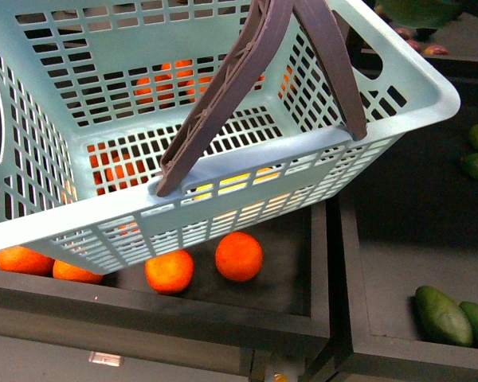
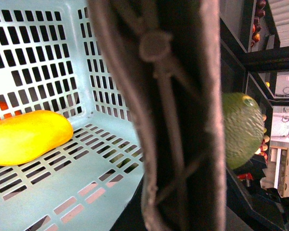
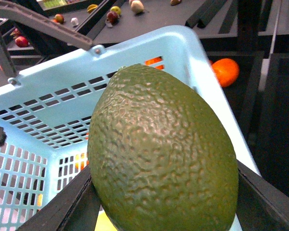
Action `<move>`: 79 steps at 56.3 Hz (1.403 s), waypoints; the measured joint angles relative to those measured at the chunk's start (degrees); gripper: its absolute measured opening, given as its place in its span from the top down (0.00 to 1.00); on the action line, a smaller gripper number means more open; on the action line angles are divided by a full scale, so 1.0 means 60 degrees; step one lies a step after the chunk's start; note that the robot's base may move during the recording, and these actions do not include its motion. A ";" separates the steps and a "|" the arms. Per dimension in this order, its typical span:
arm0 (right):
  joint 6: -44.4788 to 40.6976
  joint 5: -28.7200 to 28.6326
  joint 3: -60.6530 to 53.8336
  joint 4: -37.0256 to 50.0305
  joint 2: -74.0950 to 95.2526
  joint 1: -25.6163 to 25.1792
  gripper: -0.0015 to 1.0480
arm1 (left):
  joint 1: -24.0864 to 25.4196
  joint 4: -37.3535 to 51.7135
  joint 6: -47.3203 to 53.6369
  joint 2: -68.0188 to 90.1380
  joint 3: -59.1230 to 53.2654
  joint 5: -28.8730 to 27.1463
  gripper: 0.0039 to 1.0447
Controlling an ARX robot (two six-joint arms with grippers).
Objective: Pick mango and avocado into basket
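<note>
Right wrist view: avocado (image 3: 164, 154) fills centre frame, clamped in right gripper (image 3: 168, 204), beside basket (image 3: 53, 77) rim, not in yet. Mango (image 2: 26, 137) done, on basket floor, left edge of left wrist frame. Left gripper: holding the basket handles.

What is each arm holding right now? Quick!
Left end effector: looks closed on the basket handles, though its fingers are mostly hidden.
Right end effector: closed, holding the avocado.
</note>
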 joint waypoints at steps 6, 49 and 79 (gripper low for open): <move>0.0066 0.0605 0.0590 -0.0004 0.0739 0.0627 0.36 | 0.0000 0.0000 0.0000 0.0000 0.0000 0.0007 0.95; -0.2171 0.3242 -0.3235 0.3818 -0.2218 -0.1107 0.53 | 0.0007 -0.0004 0.0036 0.0007 -0.0004 -0.0015 0.95; -0.2517 0.2106 -0.6029 0.3257 -0.5515 -0.2324 0.98 | 0.0007 -0.0004 0.0036 0.0007 -0.0004 -0.0022 0.95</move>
